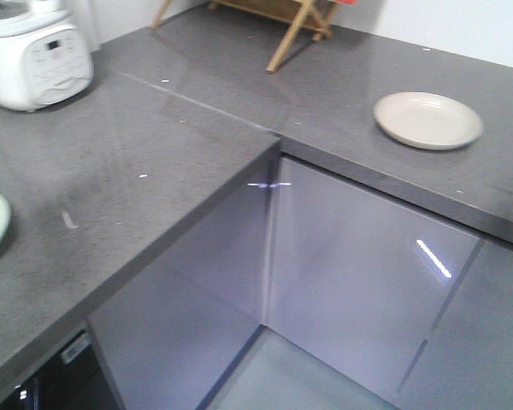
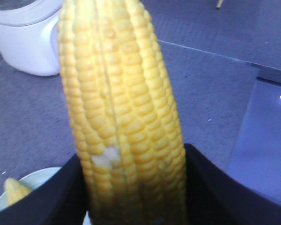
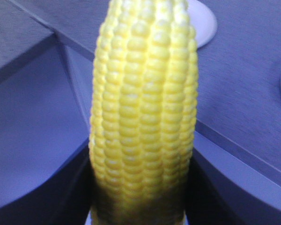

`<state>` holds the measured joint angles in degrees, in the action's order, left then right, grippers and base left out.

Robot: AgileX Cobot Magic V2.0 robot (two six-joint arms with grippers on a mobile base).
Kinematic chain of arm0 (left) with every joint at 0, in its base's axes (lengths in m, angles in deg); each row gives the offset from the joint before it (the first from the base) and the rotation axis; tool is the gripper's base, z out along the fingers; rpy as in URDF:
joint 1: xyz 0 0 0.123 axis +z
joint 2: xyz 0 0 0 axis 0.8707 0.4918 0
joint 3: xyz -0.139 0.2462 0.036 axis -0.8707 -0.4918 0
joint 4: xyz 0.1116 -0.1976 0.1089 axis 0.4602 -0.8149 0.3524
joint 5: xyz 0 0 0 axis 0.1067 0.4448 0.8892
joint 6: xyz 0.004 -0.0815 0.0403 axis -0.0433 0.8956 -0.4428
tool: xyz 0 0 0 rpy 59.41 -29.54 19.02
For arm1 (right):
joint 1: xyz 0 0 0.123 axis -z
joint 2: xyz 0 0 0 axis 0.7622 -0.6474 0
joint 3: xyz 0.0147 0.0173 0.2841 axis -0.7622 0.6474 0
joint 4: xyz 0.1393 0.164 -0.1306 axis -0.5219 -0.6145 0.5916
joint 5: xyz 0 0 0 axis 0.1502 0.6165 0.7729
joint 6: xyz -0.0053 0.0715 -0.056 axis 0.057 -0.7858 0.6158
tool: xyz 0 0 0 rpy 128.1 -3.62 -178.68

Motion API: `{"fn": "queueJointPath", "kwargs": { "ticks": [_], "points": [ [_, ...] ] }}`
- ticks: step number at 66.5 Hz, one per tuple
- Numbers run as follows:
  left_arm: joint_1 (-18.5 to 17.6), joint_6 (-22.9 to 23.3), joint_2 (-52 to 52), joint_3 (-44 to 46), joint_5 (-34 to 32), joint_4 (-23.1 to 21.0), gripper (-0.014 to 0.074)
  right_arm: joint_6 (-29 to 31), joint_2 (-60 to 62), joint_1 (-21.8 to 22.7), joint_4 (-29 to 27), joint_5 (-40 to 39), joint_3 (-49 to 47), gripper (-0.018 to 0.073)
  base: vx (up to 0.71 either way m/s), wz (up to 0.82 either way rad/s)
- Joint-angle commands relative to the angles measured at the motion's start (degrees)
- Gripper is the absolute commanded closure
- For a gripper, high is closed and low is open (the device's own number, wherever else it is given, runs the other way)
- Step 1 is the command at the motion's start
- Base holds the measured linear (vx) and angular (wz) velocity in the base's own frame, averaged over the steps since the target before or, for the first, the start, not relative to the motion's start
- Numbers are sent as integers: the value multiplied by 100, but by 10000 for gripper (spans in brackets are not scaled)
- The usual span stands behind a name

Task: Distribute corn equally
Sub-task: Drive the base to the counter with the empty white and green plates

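Corn is in both claws: the left cob point(image 2: 122, 93), a bright yellow husked ear, stands lengthwise out of the left gripper point(image 2: 133, 185), whose black jaws press its thick lower end from either side. The right cob point(image 3: 143, 93), much the same, is clamped the same way in the right gripper point(image 3: 140, 187). Each long axis runs straight away from its wrist. Just below and left of the left gripper, the tapered tip of a third cob point(image 2: 14, 190) lies on a pale green round plate point(image 2: 37, 177). A bare beige round plate point(image 1: 427, 120) sits on the far grey stone counter point(image 1: 154, 171), ahead and right of the right cob's far end. That makes the right arm the likelier one to reach it.
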<state>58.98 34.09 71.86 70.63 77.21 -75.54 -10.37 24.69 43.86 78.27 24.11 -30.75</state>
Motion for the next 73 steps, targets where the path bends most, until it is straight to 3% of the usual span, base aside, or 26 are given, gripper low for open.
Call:
{"fn": "queueJointPath", "kwargs": {
  "ticks": [1, 36, 73],
  "points": [
    [-3, 59, -152, 114, -450, -46, 582, 42, 87, 43, 60, -369, -154, 356, -1, -57],
    [-3, 59, -152, 114, -450, -45, 579, 42, 87, 43, 60, -369, -154, 356, -1, -49],
    [-3, 59, -152, 114, -450, -45, 579, 42, 87, 43, 60, -369, -154, 356, 0, -26]
  ]
}}
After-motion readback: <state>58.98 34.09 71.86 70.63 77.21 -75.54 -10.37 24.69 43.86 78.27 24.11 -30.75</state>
